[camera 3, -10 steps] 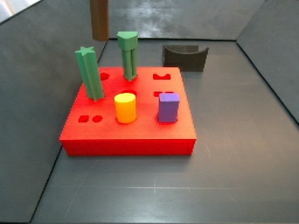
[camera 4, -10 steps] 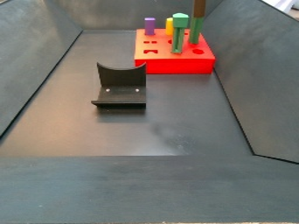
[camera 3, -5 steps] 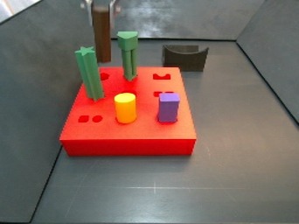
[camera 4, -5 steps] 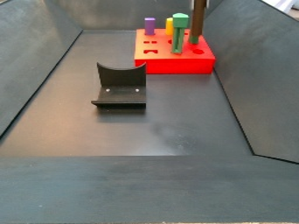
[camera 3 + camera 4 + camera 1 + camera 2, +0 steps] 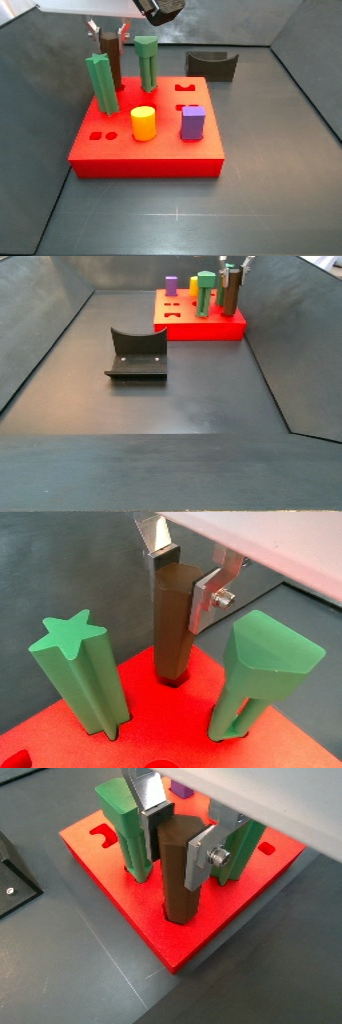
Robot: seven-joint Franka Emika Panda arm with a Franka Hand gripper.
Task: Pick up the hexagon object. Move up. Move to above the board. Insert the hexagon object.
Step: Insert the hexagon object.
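Observation:
My gripper (image 5: pixel 185 584) is shut on the hexagon object (image 5: pixel 174 627), a dark brown peg held upright between the silver fingers (image 5: pixel 202 856). The peg's lower end meets the top of the red board (image 5: pixel 140 918) near a corner, between the green star peg (image 5: pixel 74 672) and the green triangular peg (image 5: pixel 267 662). How deep it sits cannot be told. In both side views the gripper (image 5: pixel 107 32) (image 5: pixel 231 270) is over the board's (image 5: pixel 147 155) (image 5: pixel 201 329) edge, with the brown peg (image 5: pixel 112 62) (image 5: pixel 230 296) standing beside the green pegs.
A yellow peg (image 5: pixel 143 123) and a purple peg (image 5: pixel 193 122) stand in the board's front row. Several shaped holes (image 5: pixel 102 133) are open. The dark fixture (image 5: pixel 211 65) (image 5: pixel 136 356) stands on the grey floor beside the board. Grey walls (image 5: pixel 40 336) enclose the floor.
The gripper has come down with the brown peg. A second ago only the peg showed at the frame top; now its lower end is at the board between the green pegs.

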